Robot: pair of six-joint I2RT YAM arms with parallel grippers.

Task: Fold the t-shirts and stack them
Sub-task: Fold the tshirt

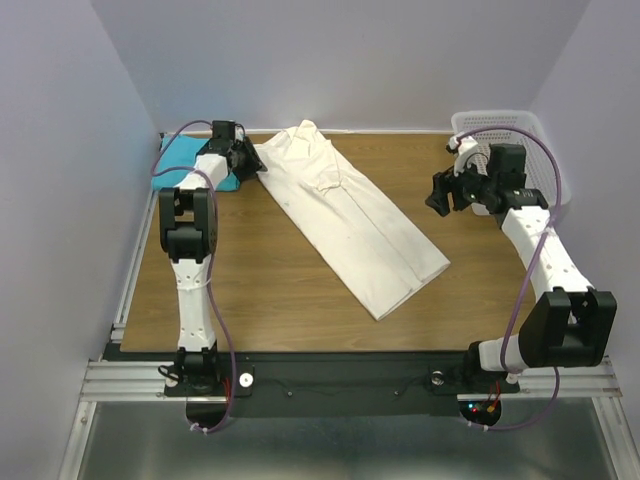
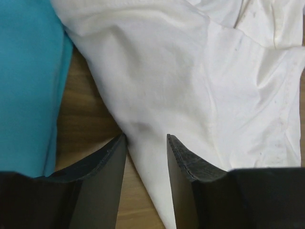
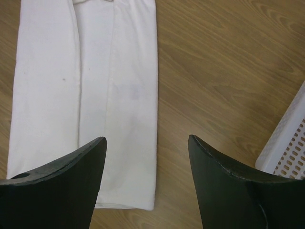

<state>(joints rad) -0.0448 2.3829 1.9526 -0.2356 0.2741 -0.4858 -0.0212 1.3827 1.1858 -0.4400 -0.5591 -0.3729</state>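
Flanking cream shirt (image 1: 350, 215): turquoise shirt (image 1: 180, 160), mesh basket (image 1: 520, 122).

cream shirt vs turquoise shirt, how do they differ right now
The cream shirt is off-white, the turquoise shirt blue-green. The cream shirt lies as a long strip slanting across the middle; the turquoise shirt looks smaller, at the far left corner, partly behind the left arm. Both are plain.
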